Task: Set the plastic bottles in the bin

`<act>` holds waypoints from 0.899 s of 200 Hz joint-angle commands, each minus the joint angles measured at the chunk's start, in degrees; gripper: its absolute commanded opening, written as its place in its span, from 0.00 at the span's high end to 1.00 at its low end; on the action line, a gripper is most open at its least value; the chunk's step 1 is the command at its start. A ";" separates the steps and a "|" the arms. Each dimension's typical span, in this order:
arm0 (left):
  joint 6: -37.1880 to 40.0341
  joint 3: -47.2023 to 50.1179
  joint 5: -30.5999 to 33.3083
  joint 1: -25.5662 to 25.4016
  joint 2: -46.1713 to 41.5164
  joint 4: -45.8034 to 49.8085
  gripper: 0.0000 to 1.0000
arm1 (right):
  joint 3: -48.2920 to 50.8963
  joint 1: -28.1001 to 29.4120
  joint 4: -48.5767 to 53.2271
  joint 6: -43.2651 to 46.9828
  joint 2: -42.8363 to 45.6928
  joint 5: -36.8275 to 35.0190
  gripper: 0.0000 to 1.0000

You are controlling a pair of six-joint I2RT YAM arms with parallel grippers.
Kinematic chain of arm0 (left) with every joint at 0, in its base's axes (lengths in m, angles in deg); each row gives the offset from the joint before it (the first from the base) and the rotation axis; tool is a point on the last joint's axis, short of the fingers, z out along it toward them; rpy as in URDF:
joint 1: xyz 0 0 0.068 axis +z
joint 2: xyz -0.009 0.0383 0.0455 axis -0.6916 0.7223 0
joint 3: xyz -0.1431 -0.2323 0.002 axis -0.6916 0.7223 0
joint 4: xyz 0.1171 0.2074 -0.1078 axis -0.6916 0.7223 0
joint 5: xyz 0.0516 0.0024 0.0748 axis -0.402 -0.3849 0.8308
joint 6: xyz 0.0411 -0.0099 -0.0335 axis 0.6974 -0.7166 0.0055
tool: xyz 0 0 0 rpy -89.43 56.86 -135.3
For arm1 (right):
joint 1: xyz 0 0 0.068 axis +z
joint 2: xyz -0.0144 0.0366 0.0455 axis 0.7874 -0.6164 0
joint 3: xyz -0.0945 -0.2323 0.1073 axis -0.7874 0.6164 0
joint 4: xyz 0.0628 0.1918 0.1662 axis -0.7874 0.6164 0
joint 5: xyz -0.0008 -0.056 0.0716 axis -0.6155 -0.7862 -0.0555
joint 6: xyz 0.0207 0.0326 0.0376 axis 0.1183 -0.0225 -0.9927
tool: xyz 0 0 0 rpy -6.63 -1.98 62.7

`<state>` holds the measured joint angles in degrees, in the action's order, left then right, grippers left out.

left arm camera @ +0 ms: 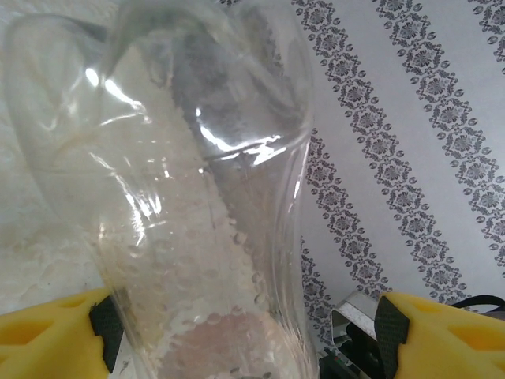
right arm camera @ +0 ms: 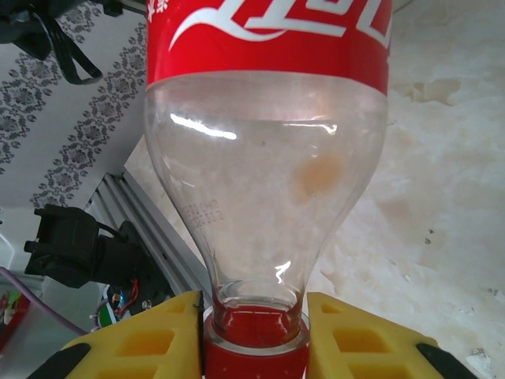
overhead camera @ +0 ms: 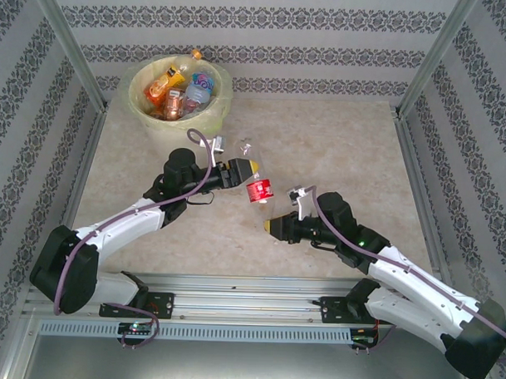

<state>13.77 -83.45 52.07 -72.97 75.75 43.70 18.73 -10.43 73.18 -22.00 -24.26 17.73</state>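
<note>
Red cap pinched, clear base loosely flanked.
Yellow blocky fingers of the right gripper (right arm camera: pixel 254 347) clamp the neck of the red-labelled bottle (right arm camera: pixel 268 174) over the marbled table (overhead camera: pixel 338 134); the left gripper (left arm camera: pixel 245 335) stands wide around its dimpled base. Far left, the lined bin (overhead camera: pixel 225 105) holds more bottles (overhead camera: pixel 188 89), labels blurred.

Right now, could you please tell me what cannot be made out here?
Top view: the bottles piled in the bin are too small and overlapped to count.
Right wrist view: the red-labelled bottle's cap is partly hidden between the right tool's fingers and cut by the bottom edge; the top edge crops its label.
Left wrist view: the bottom edge cuts off that bottle between the left tool's fingers; glare blurs its wall.
</note>
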 commanded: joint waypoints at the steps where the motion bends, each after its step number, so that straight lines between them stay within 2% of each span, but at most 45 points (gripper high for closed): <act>1: 1.21 -2.20 -2.08 -0.61 0.58 0.37 0.17 | -1.99 0.76 -1.14 0.41 0.96 0.95 0.69; 38: 0.26 -2.69 -2.14 -0.65 1.84 0.55 0.15 | -1.52 1.02 -0.77 0.80 0.86 0.25 0.69; 99: -1.81 -3.26 -2.50 -0.59 1.61 -0.98 0.43 | -1.46 1.26 0.08 1.74 -0.51 -0.95 0.69; 134: -2.18 -3.48 -2.53 -0.59 0.97 -1.04 0.52 | -1.29 1.31 0.21 1.60 0.08 -1.41 0.66; 146: -1.76 -3.72 -2.38 -0.58 0.48 -0.25 0.52 | -1.37 1.36 0.26 1.44 0.72 -1.66 0.57; 172: 0.79 -4.62 -1.50 -0.50 -1.06 3.96 0.51 | -2.05 1.36 1.17 1.07 2.84 -2.02 0.25; 180: 1.97 -5.10 -1.12 -0.50 -1.70 5.90 0.51 | -2.29 1.36 1.57 1.00 3.75 -2.15 0.18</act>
<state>12.61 -85.81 50.50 -72.97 77.24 45.38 18.40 -9.66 73.99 -20.69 -23.29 16.79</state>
